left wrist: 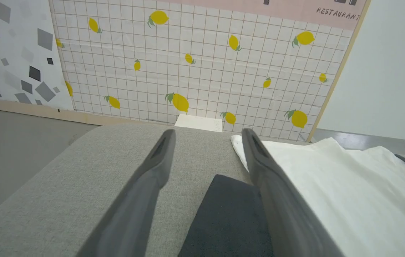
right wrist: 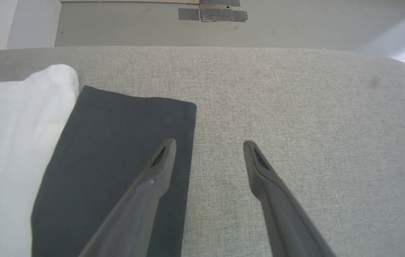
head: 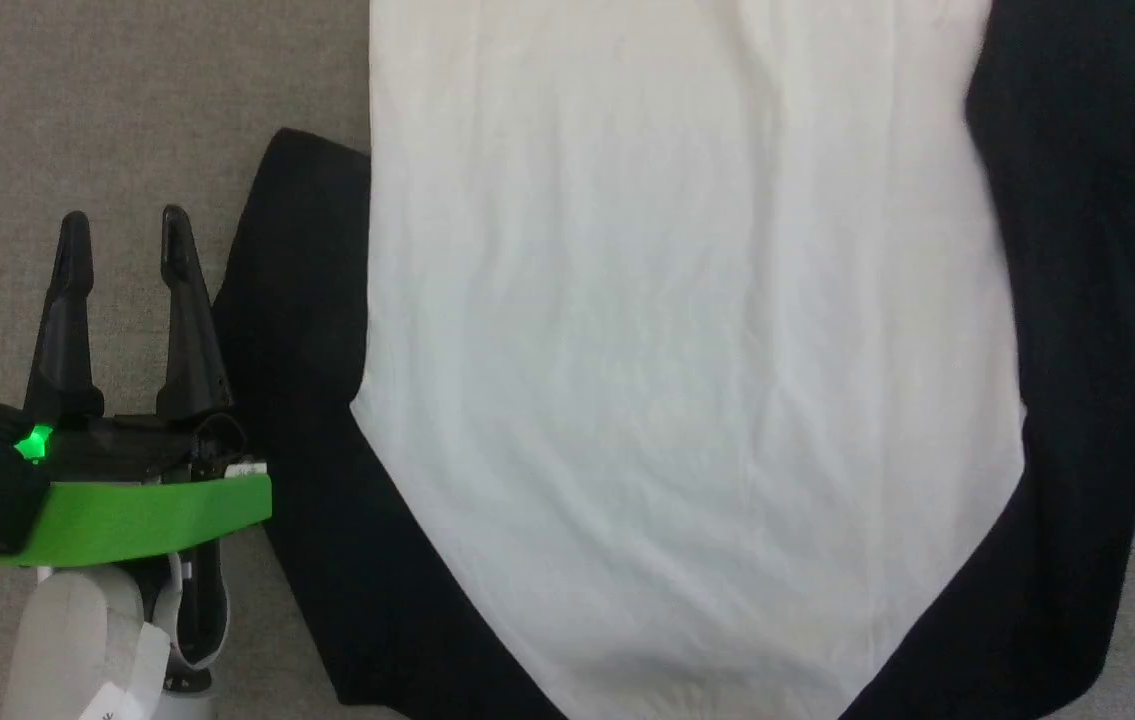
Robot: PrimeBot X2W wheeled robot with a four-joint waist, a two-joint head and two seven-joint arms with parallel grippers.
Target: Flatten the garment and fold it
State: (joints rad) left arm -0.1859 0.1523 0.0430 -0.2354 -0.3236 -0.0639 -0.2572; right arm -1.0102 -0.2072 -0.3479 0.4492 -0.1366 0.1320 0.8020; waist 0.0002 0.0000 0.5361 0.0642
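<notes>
Left claw spread wide, pinching nothing, poised over the grey fabric tabletop just beside the left black sleeve of the T-shirt. From the left wrist, a corner of that black sleeve between the two dark fingers, the inner finger crossing the black-white seam.

Right claw likewise spread wide and empty, at the T-shirt's right side: one finger above the outer edge of the right black sleeve, the other above bare tabletop. No contact with the cloth for either claw.

T-shirt lying flat across the tabletop, broad white body panel in the middle, only faintly creased, black sleeves and sides flanking it.

Beyond the T-shirt's far corner, a small white box at the tabletop's far edge, then a wall panel of white grid tiles dotted with yellow lemons. Grey floor beyond the T-shirt's right side.
</notes>
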